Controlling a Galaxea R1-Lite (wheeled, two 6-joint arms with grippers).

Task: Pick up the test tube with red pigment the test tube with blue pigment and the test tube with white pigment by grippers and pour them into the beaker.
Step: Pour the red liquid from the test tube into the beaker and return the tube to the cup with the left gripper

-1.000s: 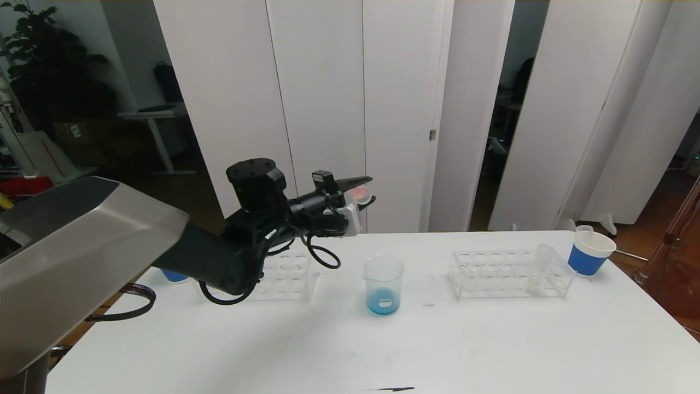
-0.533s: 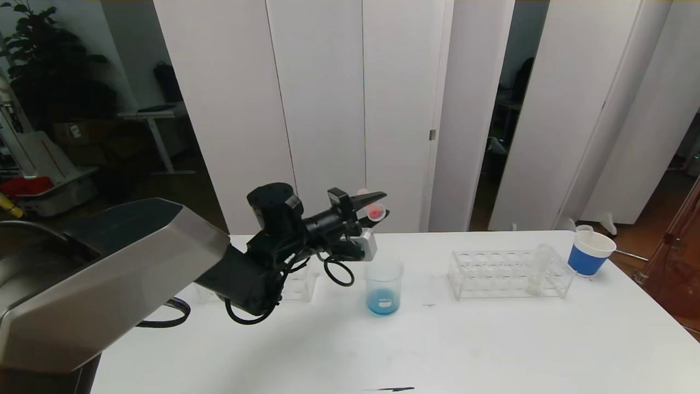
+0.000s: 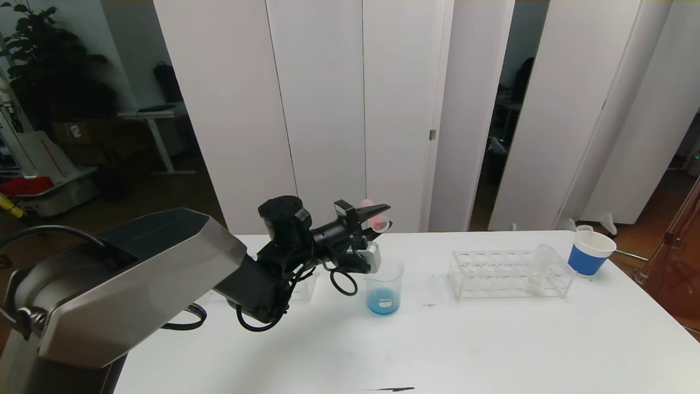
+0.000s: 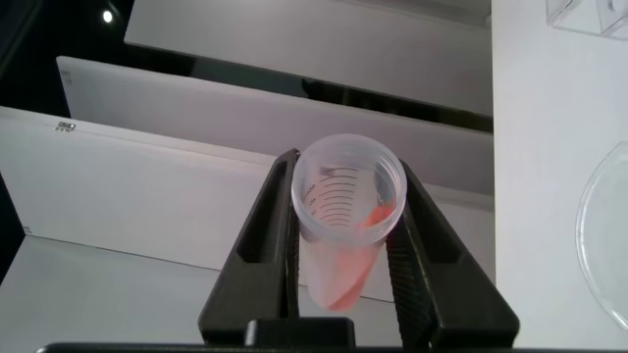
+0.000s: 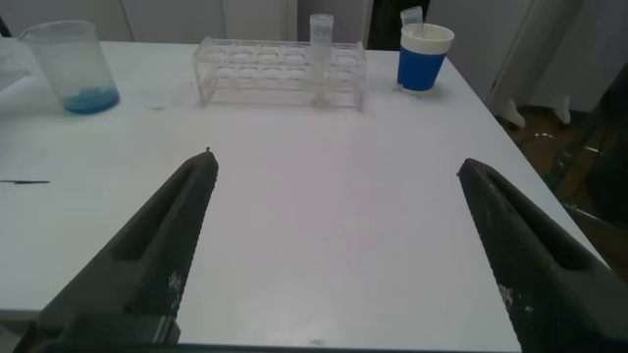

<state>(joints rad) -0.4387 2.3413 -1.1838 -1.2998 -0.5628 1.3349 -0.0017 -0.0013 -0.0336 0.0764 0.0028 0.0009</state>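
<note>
We find the test tube with red pigment (image 4: 345,227), clear ribbed plastic, clamped between the black tapered fingers of the left gripper (image 3: 376,217), tilted above the beaker (image 3: 384,285), a clear cylinder holding blue liquid. The right gripper (image 5: 339,245) hangs wide open, holding nothing, over the smooth white table (image 3: 437,350).

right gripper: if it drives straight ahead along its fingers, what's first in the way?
Probably nothing close: ahead of the open right gripper is bare table, then the clear tube rack holding the white-pigment tube. Depth and height are uncertain.
</note>
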